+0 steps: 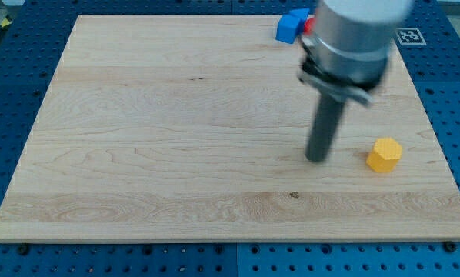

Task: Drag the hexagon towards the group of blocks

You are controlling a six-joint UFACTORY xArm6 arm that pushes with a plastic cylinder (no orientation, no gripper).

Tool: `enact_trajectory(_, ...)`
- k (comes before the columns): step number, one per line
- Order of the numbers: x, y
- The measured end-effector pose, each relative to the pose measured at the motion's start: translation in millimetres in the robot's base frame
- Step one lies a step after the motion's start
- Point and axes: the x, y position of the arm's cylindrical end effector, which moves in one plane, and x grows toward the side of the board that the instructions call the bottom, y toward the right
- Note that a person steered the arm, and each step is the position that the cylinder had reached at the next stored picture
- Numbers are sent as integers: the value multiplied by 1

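A: Wooden bench (176, 154) first — mostly bare, broad, lying on a blue pegboard.

B: And the arm?

A: Coming down from the far edge near the far-right corner, blurred. No end effector to spread or press together — just a dark rod, with my tip (318, 159) on the boards towards the right edge.

B: Touching the hexagon?

A: Not touching. Yellow hexagon (385, 155) sitting just beside my tip, on the side nearer the right edge, about halfway down it.

B: The group?

A: Up at the far edge near the far-right corner: blue block (289, 28) with a sliver of red block (309, 25) behind the arm; shapes hard to tell, rest hidden.

B: Progress, then?

A: Looks barely begun. Hexagon well apart from the group. Still to do, probably: getting round to its near side, then pushing it towards the far edge.
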Motion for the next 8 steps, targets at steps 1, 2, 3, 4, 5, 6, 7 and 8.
enact_trajectory(1,43,80)
enact_trajectory(2,43,122)
enact_trajectory(3,39,95)
enact_trajectory(4,15,71)
enact_trajectory(5,-2,71)
enact_trajectory(6,-15,71)
enact_trajectory(7,-36,71)
enact_trajectory(8,-56,72)
